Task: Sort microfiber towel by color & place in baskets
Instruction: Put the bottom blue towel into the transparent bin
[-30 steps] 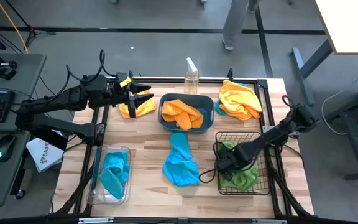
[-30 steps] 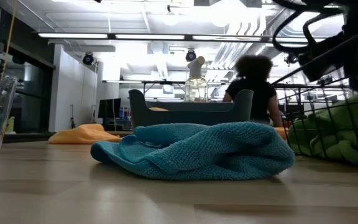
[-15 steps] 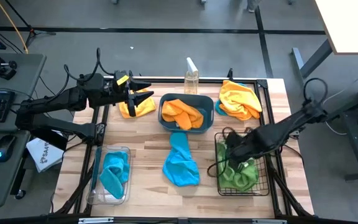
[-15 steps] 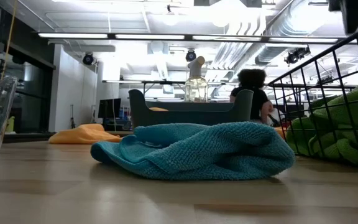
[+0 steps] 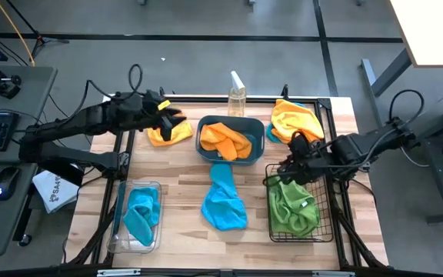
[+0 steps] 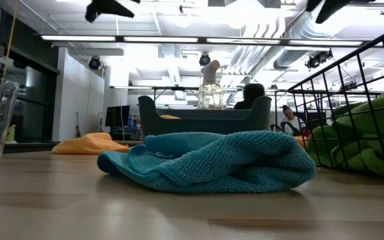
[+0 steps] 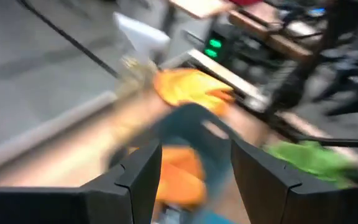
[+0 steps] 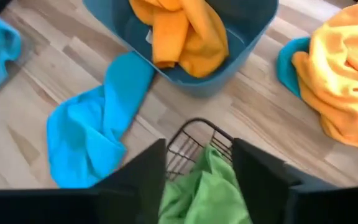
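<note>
Towels sorted partly: my right gripper (image 5: 293, 163) hung over the wire basket's (image 5: 330, 223) rim, jaws parted, empty, green towels (image 5: 293, 208) below. Left gripper (image 5: 168, 117) hovered parted above an orange towel (image 5: 160, 135). Blue towel (image 5: 224, 201) lay loose mid-table: soft, light, limp; I judged a raised fold best to pinch. Some writing was legible on the white box beside the table.

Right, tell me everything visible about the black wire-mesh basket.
The black wire-mesh basket is a rectangular open-topped grid of thin dark wire, standing upright on the wooden table's right side, in front of the loose orange-yellow towels. Crumpled lime green towels fill it. The right gripper hovers over its far edge, fingers apart and empty; whether it touches the rim cannot be told.
</note>
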